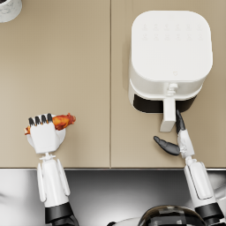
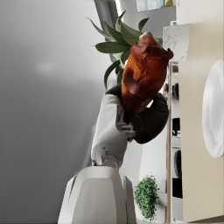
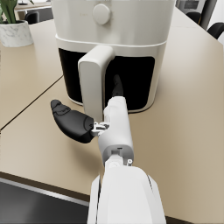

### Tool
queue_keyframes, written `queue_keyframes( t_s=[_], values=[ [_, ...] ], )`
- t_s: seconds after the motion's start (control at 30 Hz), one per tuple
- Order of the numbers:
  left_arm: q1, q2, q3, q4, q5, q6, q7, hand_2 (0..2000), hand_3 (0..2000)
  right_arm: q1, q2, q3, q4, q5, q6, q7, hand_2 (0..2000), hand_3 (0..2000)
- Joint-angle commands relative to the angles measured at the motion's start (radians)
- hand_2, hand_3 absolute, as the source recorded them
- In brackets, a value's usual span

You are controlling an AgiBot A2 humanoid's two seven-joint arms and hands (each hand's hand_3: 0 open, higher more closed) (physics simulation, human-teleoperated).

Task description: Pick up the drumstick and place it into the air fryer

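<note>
My left hand (image 1: 44,132) grips the brown roasted drumstick (image 1: 64,120) near the table's front left, its thick end sticking out to the right. The left wrist view shows the drumstick (image 2: 143,78) held in the dark fingers (image 2: 151,120), lifted off the table. The white air fryer (image 1: 170,48) stands at the right, its drawer handle (image 1: 168,115) facing me and the drawer shut. My right hand (image 1: 180,137) lies beside that handle (image 3: 94,83): fingers stretched along its right side, thumb spread to the left, not closed on it.
A white plate (image 1: 29,141) lies under my left hand; it shows in the left wrist view as a pale disc, the plate (image 2: 214,113). A marble plant pot (image 1: 8,9) stands at the far left corner. The table's front edge (image 1: 110,167) runs just behind both wrists.
</note>
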Motion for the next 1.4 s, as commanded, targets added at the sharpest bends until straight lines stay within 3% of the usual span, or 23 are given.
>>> queue_keyframes(
  t_s=[0.03, 0.3, 0.37, 0.4, 0.43, 0.57, 1.07, 1.4],
  values=[
    [-0.008, 0.003, -0.022, -0.165, 0.000, 0.017, 0.012, 2000, 2000, 0.026, -0.012, -0.001, -0.080, 0.000, 0.000, 0.000, 0, 0],
    [-0.024, 0.013, 0.002, -0.266, -0.001, 0.037, 0.038, 2000, 2000, 0.130, -0.068, 0.057, -0.148, 0.000, -0.001, 0.000, 0, 0],
    [-0.026, 0.015, 0.002, -0.274, -0.001, 0.038, 0.039, 2000, 2000, 0.149, -0.074, 0.076, -0.157, 0.002, -0.030, -0.001, 0, 0],
    [-0.030, 0.016, 0.002, -0.280, -0.001, 0.037, 0.039, 2000, 2000, 0.157, -0.072, 0.082, -0.153, 0.003, -0.026, -0.001, 1361, 327],
    [-0.034, 0.017, 0.003, -0.286, -0.001, 0.037, 0.039, 2000, 2000, 0.158, -0.070, 0.083, -0.146, 0.003, -0.055, 0.000, 2000, 653],
    [-0.048, 0.022, 0.007, -0.274, -0.001, 0.036, 0.040, 2000, 2000, 0.119, -0.037, 0.129, -0.060, 0.005, -0.134, -0.003, 2000, 1960],
    [0.028, 0.024, 0.086, -0.352, -0.600, 0.034, 0.042, 2000, 2000, -0.069, 0.175, 0.298, 0.341, 0.005, -0.158, -0.015, 2000, 2000],
    [0.069, 0.046, 0.218, -0.431, -0.676, 0.037, 0.043, 2000, 2000, -0.121, 0.323, 0.441, 0.534, 0.006, -0.170, -0.015, 2000, 2000]
  ],
)
